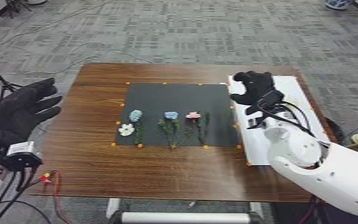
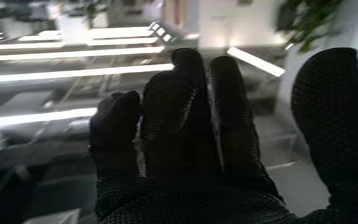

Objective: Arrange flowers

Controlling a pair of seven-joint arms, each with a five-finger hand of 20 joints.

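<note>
While all four blooms are lying on the dark sheet (image 1: 175,95) on the tabletop (image 1: 95,170), the step in hand is probably becoming a first pick. Going left to right: the white flower (image 1: 126,130) is sitting low by the sheet's left edge, the pale blue-green flower (image 1: 135,116) just above and beside it, then the blue flower (image 1: 171,115) with its leafy stem running down, then the pink flower (image 1: 193,115). The white sheet (image 1: 256,147) is lying to the right, likely waiting as the drop area.

For a good pick, the hand should be coming in from above, lining thumb and fingers up across one stem, pinching below the bloom and lifting straight up. Pink is looking like the easiest reach; leaves are sitting close by, so a sloppy approach is risking a snag or a double pick. Petals are probably crushing easily.

Left hand (image 1: 20,117): hanging out past the tabletop's left side, fingers spread, holding nothing. Right hand (image 1: 261,85): hovering around the white sheet's upper left part, half open, fingers partly curled, thumb well apart, gripping nothing.
</note>
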